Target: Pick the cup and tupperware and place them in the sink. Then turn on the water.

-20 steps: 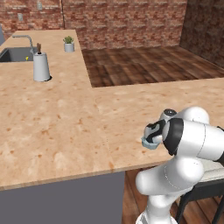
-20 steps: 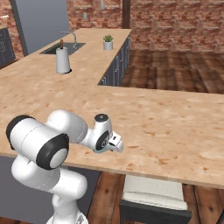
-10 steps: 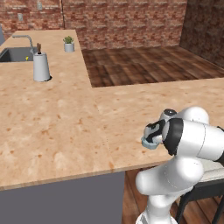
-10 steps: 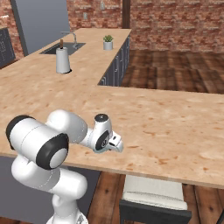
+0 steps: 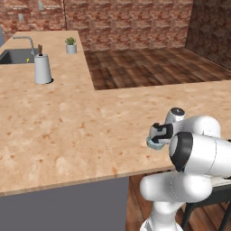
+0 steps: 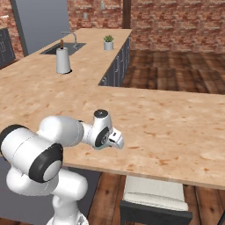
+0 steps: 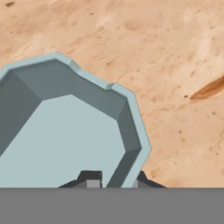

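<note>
One pincer pinches the pale tupperware by its thin wall; light, stiff, likely slippery.

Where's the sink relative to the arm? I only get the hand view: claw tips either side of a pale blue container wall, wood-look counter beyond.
Observer: The dark grey rectangular sink is at the far left end of the L-shaped counter, well away from the arm.
Operator: Anything beside it?
Observer: A tall white canister stands just right of the basin.
Operator: And the container?
Observer: The shallow pale blue-grey container is near the counter's front edge, right before the arm, with the claw closed on its wall.
</note>
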